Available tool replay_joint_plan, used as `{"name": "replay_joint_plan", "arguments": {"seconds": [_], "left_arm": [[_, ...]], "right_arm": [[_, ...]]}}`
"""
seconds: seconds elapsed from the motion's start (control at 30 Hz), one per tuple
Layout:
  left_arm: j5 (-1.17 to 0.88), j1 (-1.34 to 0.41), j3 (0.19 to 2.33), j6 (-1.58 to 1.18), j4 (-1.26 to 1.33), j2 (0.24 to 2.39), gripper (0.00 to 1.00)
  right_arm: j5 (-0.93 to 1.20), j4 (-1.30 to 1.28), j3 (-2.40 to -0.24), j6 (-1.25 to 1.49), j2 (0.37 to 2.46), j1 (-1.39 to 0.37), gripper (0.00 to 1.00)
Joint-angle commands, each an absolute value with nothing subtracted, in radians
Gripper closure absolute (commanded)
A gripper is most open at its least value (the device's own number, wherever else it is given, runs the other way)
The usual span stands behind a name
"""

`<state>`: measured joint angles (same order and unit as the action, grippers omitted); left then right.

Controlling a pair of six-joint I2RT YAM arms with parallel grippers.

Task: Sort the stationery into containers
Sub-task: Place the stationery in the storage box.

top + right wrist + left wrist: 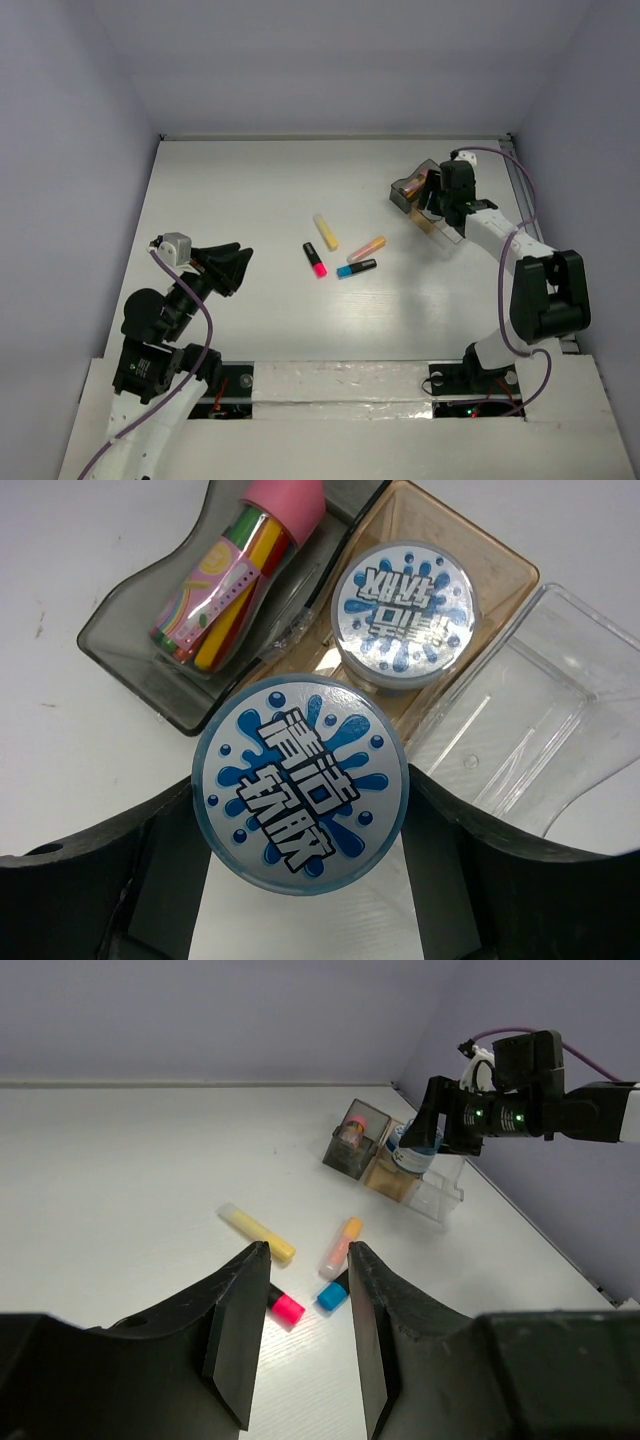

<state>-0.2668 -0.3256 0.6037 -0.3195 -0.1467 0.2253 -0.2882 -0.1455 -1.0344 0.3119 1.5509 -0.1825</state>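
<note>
The left arm is folded low, its wrist aimed across the table. The left gripper (307,1260) has its fingers spread, empty. Mid-table lie four highlighters: yellow highlighter (326,231) and pink-black highlighter (315,259) slant far-left to near-right, while orange highlighter (366,248) and blue-black highlighter (357,268) slant the other way. The right arm reaches forward, wrist down, and the right gripper (300,825) pinches a held tub (300,770) flat, face up, seemingly over the amber tray (500,570). The pink-capped tube of coloured sticks lies in the grey tray (130,650), the second tub (403,615) in the amber one.
</note>
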Motion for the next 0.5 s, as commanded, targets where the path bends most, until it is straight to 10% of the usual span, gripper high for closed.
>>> {"name": "replay_joint_plan", "arguments": {"seconds": [0.0,0.47], "left_arm": [[-0.276,-0.33,0.607,-0.321,-0.097,0.229,0.66],[-0.275,-0.33,0.607,-0.319,-0.097,0.232,0.66]], "right_arm": [[-0.288,-0.051,-1.095,0.293,1.565,-0.166,0.68],[-0.267,-0.018,-1.14,0.293,1.62,-0.166,0.66]]}}
